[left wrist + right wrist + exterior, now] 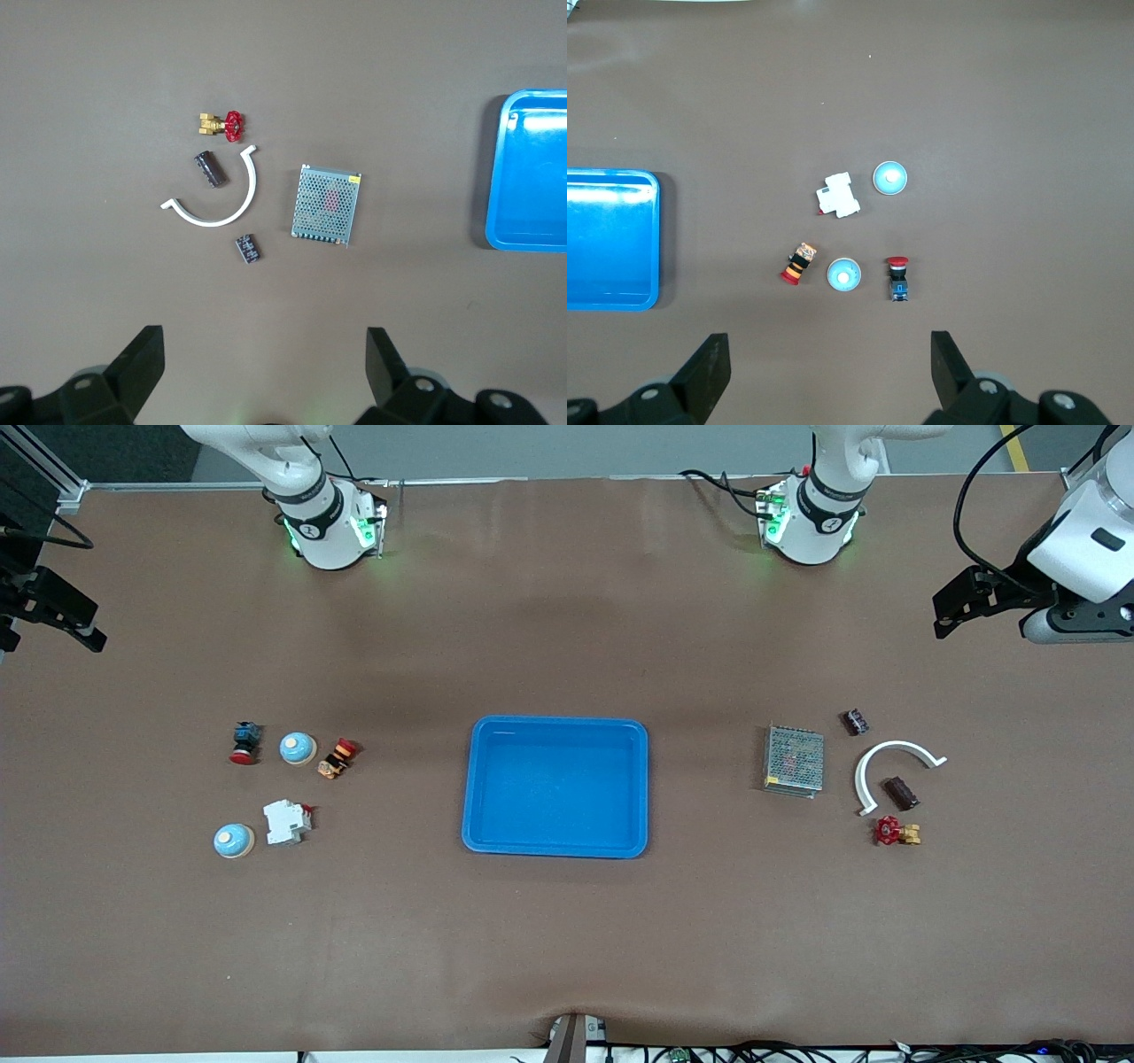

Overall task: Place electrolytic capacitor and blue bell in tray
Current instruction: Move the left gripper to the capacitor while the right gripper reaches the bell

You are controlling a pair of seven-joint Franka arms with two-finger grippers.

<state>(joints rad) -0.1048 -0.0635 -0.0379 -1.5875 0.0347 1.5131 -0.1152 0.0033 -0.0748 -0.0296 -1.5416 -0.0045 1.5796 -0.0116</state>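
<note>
While open left gripper (261,372) hovers, capacitor (209,169) lies apart.

High front view facing the arms; downward wrist views sharing tray (556,786) edges

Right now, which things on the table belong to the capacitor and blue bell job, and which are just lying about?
For the job:
- blue tray, nothing in it
- dark cylindrical capacitor, inside the white arc
- two blue bells; either could serve

Lying about:
- grey mesh box
- white curved piece
- red-handled valve
- small dark component
- white block
- two push-button switches
</note>
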